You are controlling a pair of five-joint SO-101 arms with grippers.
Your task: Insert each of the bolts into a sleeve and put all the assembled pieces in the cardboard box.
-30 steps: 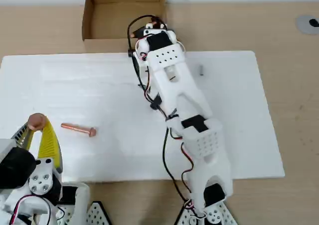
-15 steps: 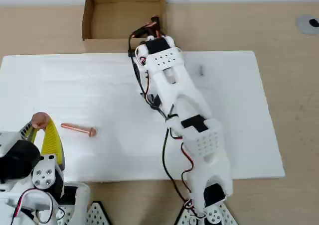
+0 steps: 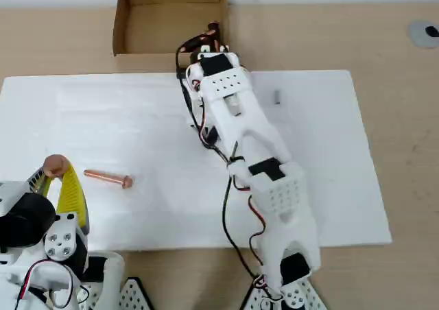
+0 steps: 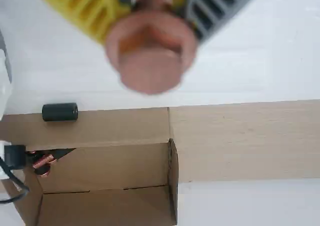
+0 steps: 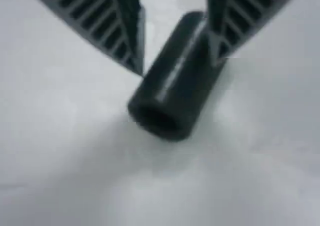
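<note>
High view puts the right gripper (image 3: 209, 37) over the white board, folded back beneath its arm, whose bent joint is up at twelve o'clock, at the five o'clock corner of the cardboard box (image 3: 121, 22). Its white arm is stretched long from a base at six o'clock, crossing the white board (image 3: 137, 118). Right wrist view shows its two dark fingers (image 5: 100, 21) closed on a dark sleeve (image 5: 175, 86). The piece hangs tilted between them with its open end toward the camera, and the surface under it is a pale blur. From the left wrist view, a copper threaded end (image 4: 42, 163) pokes out among the pieces in the box's corner, beside the right arm's joint. I cannot make out whether it runs into a sleeve.

The left gripper (image 3: 49, 175) sits low at eight o'clock, its arm folded close to its base and partly cut off at the frame's edge. Its yellow and grey fingers pinch a bolt (image 4: 150, 51) by the shank, with the round head toward the wrist camera. Just at three o'clock of it, a second bolt (image 3: 108, 179) lies flat on the board. A loose sleeve (image 3: 277, 97) lies on the board at about one o'clock, apart from the right arm.
</note>
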